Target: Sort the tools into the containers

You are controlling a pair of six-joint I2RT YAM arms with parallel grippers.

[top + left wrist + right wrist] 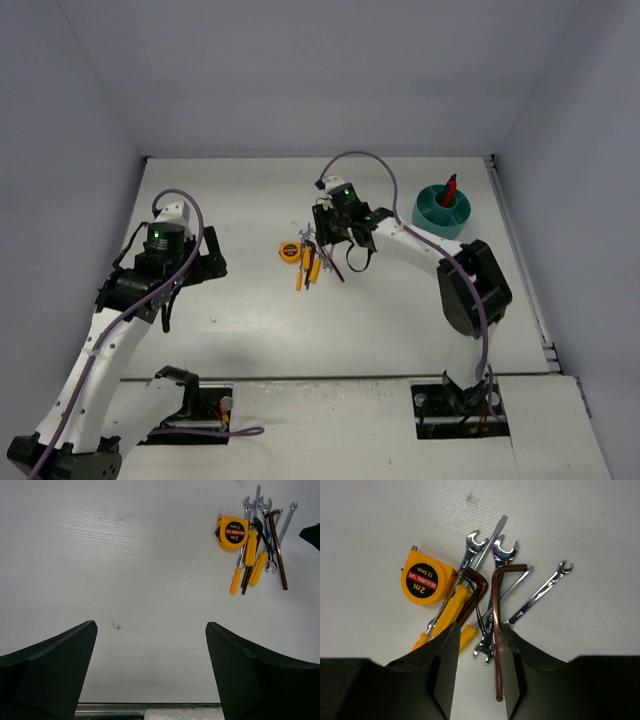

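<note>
As jaws stand part-open, R tool (479,632) is above hex key (496,605).

Right gripper (480,630), jaws apart, above hex key (495,605)

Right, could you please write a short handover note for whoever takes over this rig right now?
Left gripper: open, empty, over bare table, left of the pile.
Right gripper: open, above the pile, fingers over one brown hex key, not clamped.
Things: tape measure, orange-handled screwdrivers, wrenches and a second hex key lie heaped mid-table. The teal cup stands far right.
Done: the red-handled tool stands in the cup.
Left: everything in the pile.
</note>
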